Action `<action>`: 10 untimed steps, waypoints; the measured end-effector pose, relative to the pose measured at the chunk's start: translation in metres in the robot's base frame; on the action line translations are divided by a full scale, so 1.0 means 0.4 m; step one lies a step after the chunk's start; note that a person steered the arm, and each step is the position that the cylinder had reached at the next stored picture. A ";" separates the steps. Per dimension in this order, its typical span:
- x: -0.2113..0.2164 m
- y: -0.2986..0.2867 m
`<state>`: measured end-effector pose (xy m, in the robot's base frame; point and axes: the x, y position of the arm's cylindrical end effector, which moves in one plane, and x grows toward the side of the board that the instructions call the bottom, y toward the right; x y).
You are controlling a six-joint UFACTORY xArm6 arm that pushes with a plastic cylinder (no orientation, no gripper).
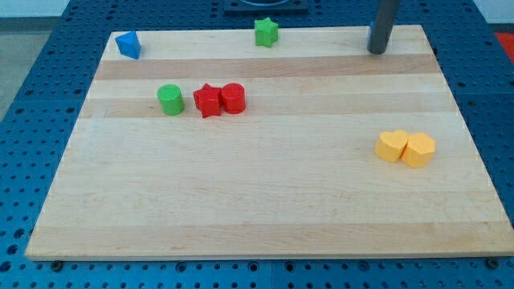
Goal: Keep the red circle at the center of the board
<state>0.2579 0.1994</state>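
The red circle (233, 97) sits on the wooden board (265, 201), left of centre and toward the view's top. A red star (207, 100) touches its left side. A green circle (169, 99) stands a little further left. My tip (376, 50) rests near the board's top right edge, far to the right of the red circle and against a blue block.
A blue block (128, 44) sits at the top left corner. A green star (266, 32) is at the top edge, middle. A yellow heart (392, 146) and a yellow hexagon (419, 149) touch each other at the right side.
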 end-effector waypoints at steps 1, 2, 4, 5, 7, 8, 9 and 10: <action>0.000 0.013; 0.023 0.016; 0.112 -0.036; 0.116 -0.089; 0.147 -0.368; 0.199 -0.448; 0.266 -0.531; 0.299 -0.626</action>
<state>0.3776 -0.0509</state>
